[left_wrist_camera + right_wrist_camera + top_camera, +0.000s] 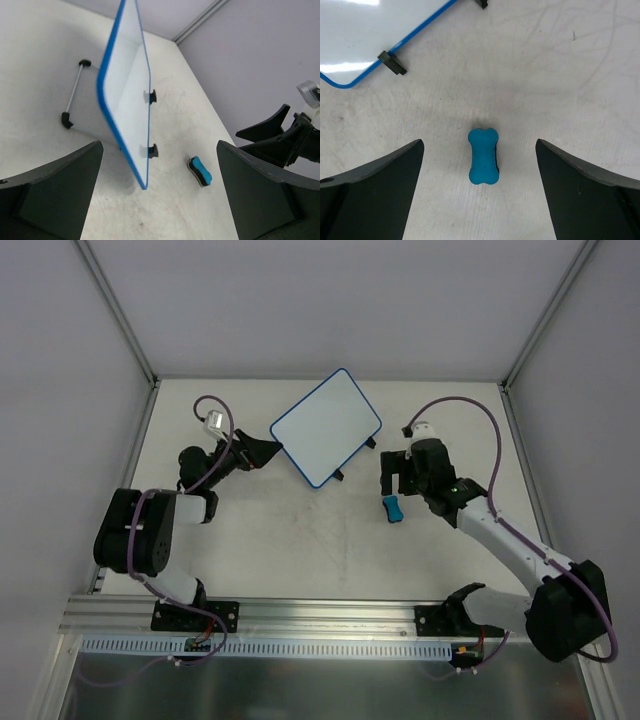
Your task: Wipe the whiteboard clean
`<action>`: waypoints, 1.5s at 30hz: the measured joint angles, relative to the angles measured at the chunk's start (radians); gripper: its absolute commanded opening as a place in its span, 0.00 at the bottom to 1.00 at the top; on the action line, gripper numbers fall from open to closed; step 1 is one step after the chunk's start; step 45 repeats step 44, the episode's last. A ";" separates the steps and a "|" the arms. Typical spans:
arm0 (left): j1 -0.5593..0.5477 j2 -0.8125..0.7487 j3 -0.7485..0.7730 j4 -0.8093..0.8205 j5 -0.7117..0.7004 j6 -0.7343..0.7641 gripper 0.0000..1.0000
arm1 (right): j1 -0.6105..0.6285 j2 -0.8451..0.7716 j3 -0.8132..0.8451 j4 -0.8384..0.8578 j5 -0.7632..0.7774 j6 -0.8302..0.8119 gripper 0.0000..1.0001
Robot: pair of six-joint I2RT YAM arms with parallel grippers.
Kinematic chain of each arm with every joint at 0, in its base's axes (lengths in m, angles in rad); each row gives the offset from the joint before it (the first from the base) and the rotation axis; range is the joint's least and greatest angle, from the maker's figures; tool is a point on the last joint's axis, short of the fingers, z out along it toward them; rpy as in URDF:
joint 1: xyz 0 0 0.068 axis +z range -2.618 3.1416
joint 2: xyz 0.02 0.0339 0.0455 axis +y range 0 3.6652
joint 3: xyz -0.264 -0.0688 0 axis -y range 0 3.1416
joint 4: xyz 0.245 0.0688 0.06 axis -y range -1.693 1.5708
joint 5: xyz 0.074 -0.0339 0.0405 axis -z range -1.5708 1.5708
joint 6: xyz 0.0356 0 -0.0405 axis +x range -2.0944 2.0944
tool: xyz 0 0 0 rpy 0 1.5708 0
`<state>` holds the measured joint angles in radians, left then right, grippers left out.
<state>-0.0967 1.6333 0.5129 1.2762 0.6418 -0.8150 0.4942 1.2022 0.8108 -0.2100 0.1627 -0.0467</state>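
The whiteboard, white with a thin blue rim and black feet, stands tilted at the table's far middle; its face looks blank. My left gripper is open and empty at the board's left corner. In the left wrist view the board stands edge-on ahead of the open jaws. A small blue eraser block lies on the table right of the board. My right gripper is open just above it. In the right wrist view the eraser lies between the open fingers, untouched, with the board's corner at upper left.
A wire stand with black ends props the board from behind. The eraser and the right gripper also show in the left wrist view. Grey walls and metal frame posts close the table on three sides.
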 measured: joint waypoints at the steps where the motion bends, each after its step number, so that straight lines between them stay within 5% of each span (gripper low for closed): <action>1: 0.000 -0.044 -0.012 -0.013 -0.008 0.014 0.99 | -0.004 -0.024 -0.004 0.005 -0.002 -0.010 0.99; 12: -0.016 -0.686 -0.131 -0.532 -0.237 0.255 0.99 | -0.042 -0.356 -0.180 0.072 -0.016 -0.048 0.99; 27: -0.021 -1.222 -0.383 -0.996 -0.363 0.334 0.99 | -0.046 -0.774 -0.484 0.081 -0.006 -0.007 0.99; 36: -0.022 -1.439 -0.434 -1.141 -0.360 0.340 0.99 | -0.046 -0.837 -0.523 0.069 -0.004 0.024 0.99; 45: -0.022 -1.410 -0.435 -1.162 -0.360 0.343 0.99 | -0.046 -0.838 -0.525 0.066 -0.010 0.029 0.99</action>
